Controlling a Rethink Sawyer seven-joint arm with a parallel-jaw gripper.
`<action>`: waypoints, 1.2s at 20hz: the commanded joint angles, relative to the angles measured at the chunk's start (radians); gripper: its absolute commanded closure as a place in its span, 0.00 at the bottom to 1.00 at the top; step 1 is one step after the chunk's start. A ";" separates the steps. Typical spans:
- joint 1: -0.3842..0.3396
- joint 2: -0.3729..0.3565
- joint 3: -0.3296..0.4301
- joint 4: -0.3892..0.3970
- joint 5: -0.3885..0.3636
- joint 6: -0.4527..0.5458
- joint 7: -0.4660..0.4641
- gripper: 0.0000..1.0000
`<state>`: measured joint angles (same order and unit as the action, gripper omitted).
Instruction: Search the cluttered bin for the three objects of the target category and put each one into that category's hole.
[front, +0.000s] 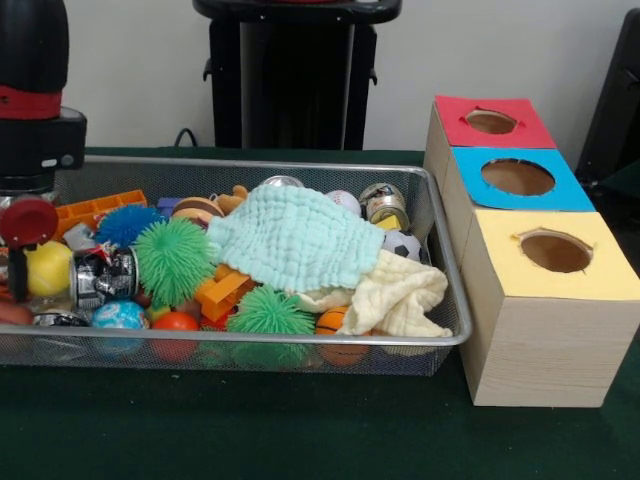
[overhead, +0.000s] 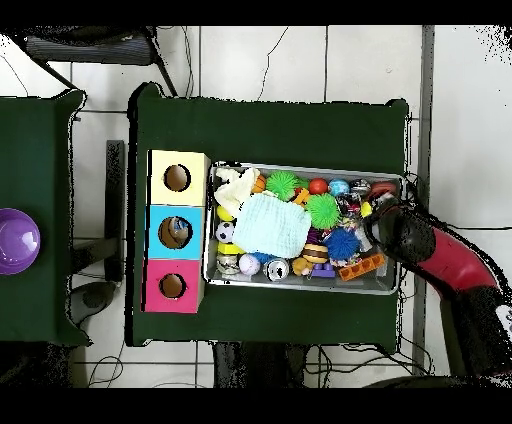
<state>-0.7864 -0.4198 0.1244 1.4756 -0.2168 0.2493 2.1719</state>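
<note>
A wire mesh bin (front: 440, 335) holds mixed clutter. In it are a pale teal cloth (front: 295, 235), a cream cloth (front: 395, 295), two green spiky balls (front: 172, 260) (front: 268, 312) and a blue spiky ball (front: 128, 225). Orange blocks (front: 222, 290), a soccer ball (front: 402, 244), a small basketball (front: 335, 322) and metal cans (front: 100, 277) (front: 383, 203) lie there too. To the right stand three boxes with holes: red (front: 491, 121), blue (front: 517, 177) and yellow (front: 556, 251). My gripper (front: 22, 245) (overhead: 385, 222) reaches into the bin's left end in the front view, beside a yellow toy (front: 48, 268). Its tip is hidden by clutter.
The bin (overhead: 305, 283) fills the middle of the green table (overhead: 270, 130), and the box row (overhead: 177, 232) touches its short side. A purple bowl (overhead: 15, 240) sits on a separate table beyond the boxes. The cloths cover whatever lies in the bin's middle.
</note>
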 joint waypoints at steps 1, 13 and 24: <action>-0.034 0.011 0.094 0.148 0.009 0.198 -0.049 1.00; -0.043 -0.015 0.113 0.240 0.030 0.239 0.002 1.00; 0.018 -0.072 0.040 0.274 0.094 0.391 0.051 1.00</action>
<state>-0.7964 -0.5139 0.1472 1.5951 -0.1570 0.4496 2.1719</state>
